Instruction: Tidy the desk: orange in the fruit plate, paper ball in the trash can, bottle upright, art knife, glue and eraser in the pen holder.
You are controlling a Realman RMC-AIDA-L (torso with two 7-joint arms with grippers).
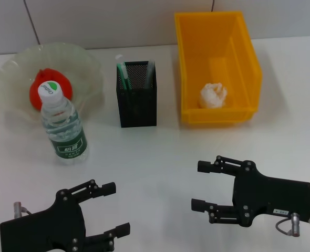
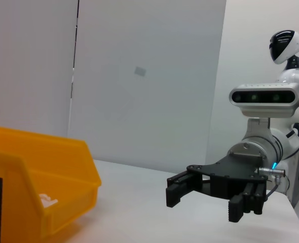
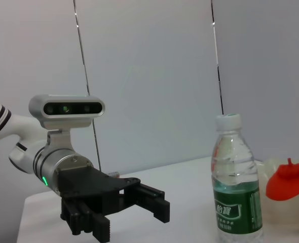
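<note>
- Trash can [image 1: 248, 79]: beyond right gripper [image 1: 201, 185], jaws wide, empty. Stiff plastic.
- Fruit plate [image 1: 8, 79]: far ahead of left gripper [image 1: 115, 208], also wide; thin, prob fragile.
- Bottle [image 1: 63, 123]: upright just ahead of left gripper; slick, grab mid-body.
- Orange [image 1: 37, 89]: in plate.
- Paper ball [image 1: 213, 95]: in can; light, crushable.

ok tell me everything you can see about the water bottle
The water bottle is clear plastic with a white screw cap bearing a green logo, and a green label wrapped around its lower body. It looks filled with clear liquid. It stands upright on the white table, just in front of the pale green fruit plate. Neither gripper touches it; only the table does.
</note>
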